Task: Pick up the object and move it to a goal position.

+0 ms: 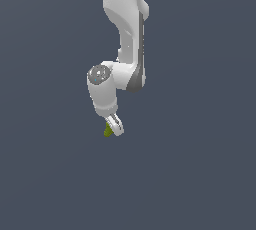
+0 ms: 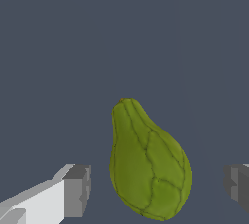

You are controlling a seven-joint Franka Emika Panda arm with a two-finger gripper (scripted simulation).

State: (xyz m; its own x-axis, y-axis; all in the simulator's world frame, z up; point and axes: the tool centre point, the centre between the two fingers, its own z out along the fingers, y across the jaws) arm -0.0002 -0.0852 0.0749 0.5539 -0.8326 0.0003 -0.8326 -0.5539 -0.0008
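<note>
The object point(image 2: 148, 164) is an olive-green, lumpy, pear-shaped blob with a veined skin, rounder at one end. In the wrist view it lies on the dark grey floor between my two grey fingertips point(image 2: 78, 191), with a gap on each side, so neither pad touches it. My gripper point(image 2: 158, 189) stands open around it. In the exterior view the white arm reaches down, and the gripper point(image 1: 115, 126) sits low over the object point(image 1: 107, 131), of which only a small green sliver shows beside the fingers.
A uniform dark grey floor point(image 1: 200, 174) surrounds the arm on all sides. No other objects or edges show in either view.
</note>
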